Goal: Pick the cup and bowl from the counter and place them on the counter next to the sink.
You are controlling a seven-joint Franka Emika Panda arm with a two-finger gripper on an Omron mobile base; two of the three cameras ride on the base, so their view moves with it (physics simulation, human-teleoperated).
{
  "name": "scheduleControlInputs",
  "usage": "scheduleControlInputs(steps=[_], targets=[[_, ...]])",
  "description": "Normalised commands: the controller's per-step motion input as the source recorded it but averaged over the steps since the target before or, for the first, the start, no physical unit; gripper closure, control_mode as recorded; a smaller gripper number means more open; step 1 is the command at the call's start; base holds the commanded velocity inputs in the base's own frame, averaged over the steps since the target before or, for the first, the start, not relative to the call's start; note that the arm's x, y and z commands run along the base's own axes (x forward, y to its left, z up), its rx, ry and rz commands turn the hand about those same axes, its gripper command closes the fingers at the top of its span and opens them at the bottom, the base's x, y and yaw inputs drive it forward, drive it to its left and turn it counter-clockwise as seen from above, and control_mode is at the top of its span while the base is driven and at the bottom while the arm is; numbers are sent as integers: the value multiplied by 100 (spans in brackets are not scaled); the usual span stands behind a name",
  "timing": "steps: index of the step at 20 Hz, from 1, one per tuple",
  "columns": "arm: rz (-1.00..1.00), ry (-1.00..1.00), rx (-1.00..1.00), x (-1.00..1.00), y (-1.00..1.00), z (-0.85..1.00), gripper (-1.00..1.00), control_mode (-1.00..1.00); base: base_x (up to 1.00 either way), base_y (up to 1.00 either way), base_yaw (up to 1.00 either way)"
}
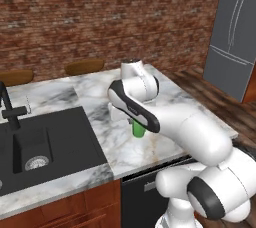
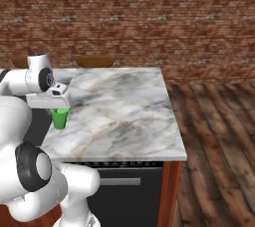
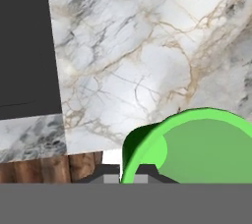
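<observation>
1. The gripper [image 2: 61, 109] hangs over the counter [image 1: 150, 144], its fingers closed on the rim of the cup [image 2: 60, 118].
2. In the hand view, the cup [image 3: 192, 147] sits right against the finger tips, its bright green mouth open toward the camera, with the rim running between the two tips.
3. From the left base view, the cup [image 1: 138, 130] shows as a small green shape under the arm's wrist, above the marble between the sink [image 1: 40, 147] and the counter's right edge, toward the front edge.
4. Whether the cup's base touches the marble or is lifted just clear of it cannot be told.
5. The sink is sunk into the left part of the counter, with its black faucet [image 1: 9, 108] at the back edge.
6. Two round brown stool seats [image 1: 84, 65] stand behind the counter's far edge, against the brick wall [image 2: 129, 17].
</observation>
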Motion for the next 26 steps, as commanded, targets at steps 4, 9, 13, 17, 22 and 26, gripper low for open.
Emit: scheduleControlInputs(steps=[4, 9, 13, 17, 22, 26], targets=[[0, -3, 0, 0, 7, 0, 100, -100, 0, 0, 0], [-1, -2, 0, 20, 8, 0, 100, -100, 0, 0, 0], [0, 0, -1, 42, 14, 0, 100, -100, 0, 0, 0], [0, 0, -1, 43, 18, -4, 100, -100, 0, 0, 0], [0, 0, 0, 23, 24, -23, 100, -100, 0, 0, 0], [-1, -1, 0, 8, 26, -38, 100, -100, 0, 0, 0]])
